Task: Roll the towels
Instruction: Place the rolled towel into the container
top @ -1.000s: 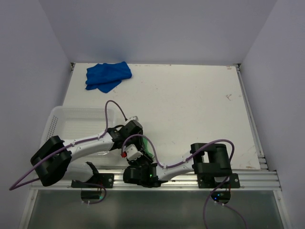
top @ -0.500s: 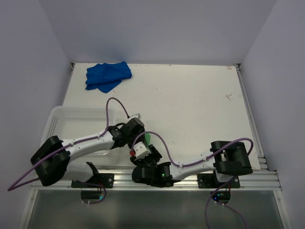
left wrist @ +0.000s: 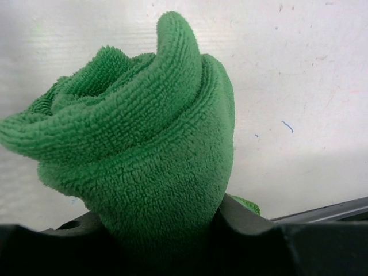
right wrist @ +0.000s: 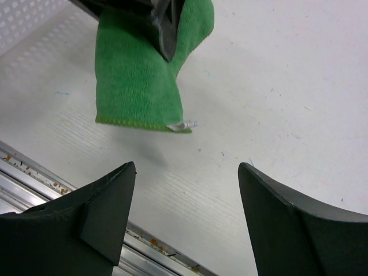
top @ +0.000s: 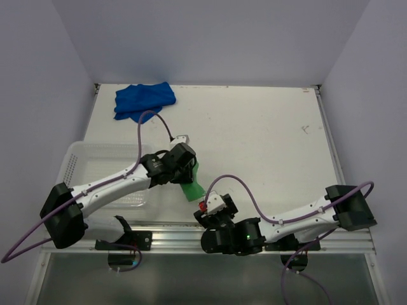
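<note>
My left gripper (top: 186, 173) is shut on the rolled green towel (top: 190, 186), holding it just above the table near the front, right of the basket. In the left wrist view the green towel (left wrist: 135, 144) fills the frame as a tight roll clamped between the jaws. From the right wrist camera the green towel (right wrist: 141, 75) hangs with a loose flap and a white label at its lower edge. My right gripper (right wrist: 187, 169) stands open and empty, a little in front of the towel near the table's front edge. The blue towel (top: 144, 101) lies crumpled at the far left corner.
A white perforated basket (top: 82, 166) sits at the near left, under my left arm. The metal rail (top: 318, 238) runs along the table's front edge. White walls close in the back and both sides.
My right gripper has let go of the green towel, opened and drawn back to the right. My left gripper has lifted the towel and carried it slightly back.
</note>
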